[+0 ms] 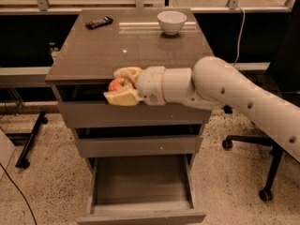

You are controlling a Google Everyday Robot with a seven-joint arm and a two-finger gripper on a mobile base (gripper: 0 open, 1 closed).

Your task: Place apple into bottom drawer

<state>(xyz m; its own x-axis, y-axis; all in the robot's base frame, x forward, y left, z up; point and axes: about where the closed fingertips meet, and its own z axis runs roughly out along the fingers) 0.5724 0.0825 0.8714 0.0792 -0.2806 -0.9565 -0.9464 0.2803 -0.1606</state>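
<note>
Grips the apple (pixel 118 84) in the tool (pixel 121 86), its yellowish fingers (pixel 123 99) set one above and one below and closed to the fruit's width.

Hangs high above the bottom drawer (pixel 140 216), level with the front edge of the bench (pixel 140 46) top and a little left of the drawer's middle. Reaches in from the drawer's right side, with the forearm (pixel 220 88) lying roughly level across the topmost front. Finds the drawer pulled out toward the camera, floor showing.

Looks like the carrying step, with the lowering not yet done. Turns on one relation: down, and perhaps slightly forward, from apple to drawer floor (only one arm here, so no choice of side).

Calls for a descent past the two upper fronts without scraping them. Then calls for a release low inside the drawer's walls, since round fruit would likely roll or bounce if let go from height.

Leaves a white bowl (pixel 171 21) and a dark remote (pixel 98 22) on the bench, behind and above the drawer and well apart from the tool.
</note>
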